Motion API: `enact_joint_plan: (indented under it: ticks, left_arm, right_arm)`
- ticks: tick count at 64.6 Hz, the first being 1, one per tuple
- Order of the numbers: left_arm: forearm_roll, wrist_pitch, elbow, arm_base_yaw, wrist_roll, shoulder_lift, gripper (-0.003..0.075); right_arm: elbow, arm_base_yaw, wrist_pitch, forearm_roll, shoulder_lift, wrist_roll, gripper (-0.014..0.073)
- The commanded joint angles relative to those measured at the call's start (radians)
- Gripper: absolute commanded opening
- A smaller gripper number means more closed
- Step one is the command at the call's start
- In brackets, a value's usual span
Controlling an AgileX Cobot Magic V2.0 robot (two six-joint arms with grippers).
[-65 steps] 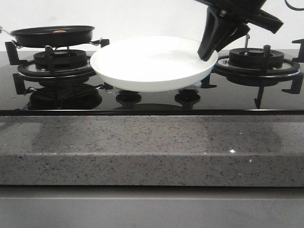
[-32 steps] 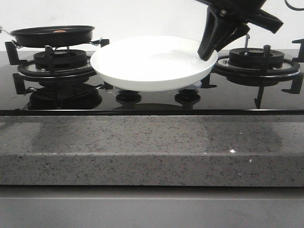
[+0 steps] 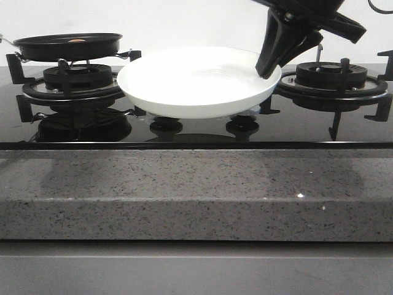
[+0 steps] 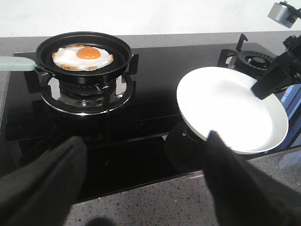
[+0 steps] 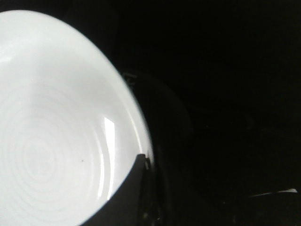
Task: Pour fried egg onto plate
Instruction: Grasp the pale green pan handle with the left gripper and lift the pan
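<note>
The fried egg (image 4: pixel 83 56), white with an orange yolk, lies flat in the black pan (image 4: pixel 120 52) on the left burner. From the front only an orange speck of the egg (image 3: pixel 77 40) shows above the pan's (image 3: pixel 67 48) rim. The white plate (image 3: pixel 196 80) hangs over the middle of the cooktop, between the burners. My right gripper (image 3: pixel 268 69) is shut on the plate's (image 4: pixel 230 108) right rim, one finger lying inside the dish (image 5: pixel 47 141). My left gripper (image 4: pixel 146 141) is open and holds nothing, above the cooktop's front edge, apart from pan and plate.
The pan's pale green handle (image 4: pixel 16 63) points away from the plate. A bare right burner (image 3: pixel 331 77) stands behind my right gripper. Two knobs (image 3: pixel 166 127) sit under the plate. A speckled granite counter (image 3: pixel 196 184) runs along the front.
</note>
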Motion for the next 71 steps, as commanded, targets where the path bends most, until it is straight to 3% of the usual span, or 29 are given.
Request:
enact_joint_plan:
  ticks: [1, 21, 38, 46, 56, 65, 71]
  left_arm:
    - [-0.031, -0.085, -0.045, -0.01, -0.01, 0.024, 0.0613]
    - [0.021, -0.02, -0.2, 0.042, -0.137, 0.238, 0.061]
    - [-0.066, 0.158, -0.386, 0.319, -0.136, 0.512, 0.061]
    - [-0.244, 0.255, -0.463, 0.476, -0.039, 0.636, 0.0609]
    - [-0.585, 0.334, -0.514, 0.634, 0.165, 0.773, 0.0609]
    - [-0.855, 0.388, -0.537, 0.708, 0.246, 0.89, 0.0609]
    - [-0.949, 0.417, -0.562, 0.711, 0.269, 0.961, 0.0609]
  right_arm:
    - [-0.028, -0.004, -0.042, 0.033, -0.046, -0.01, -0.0067]
    - [-0.028, -0.004, -0.042, 0.033, -0.046, -0.01, -0.0067]
    - [-0.028, -0.004, -0.042, 0.033, -0.046, -0.01, -0.0067]
    - [-0.028, -0.004, -0.042, 0.033, -0.046, -0.01, -0.0067]
    - [-0.028, -0.004, -0.042, 0.033, -0.046, -0.01, -0.0067]
    - [-0.028, -0.004, -0.042, 0.033, -0.046, -0.01, -0.0067]
    - [-0.028, -0.004, -0.042, 0.033, -0.046, -0.01, -0.0067]
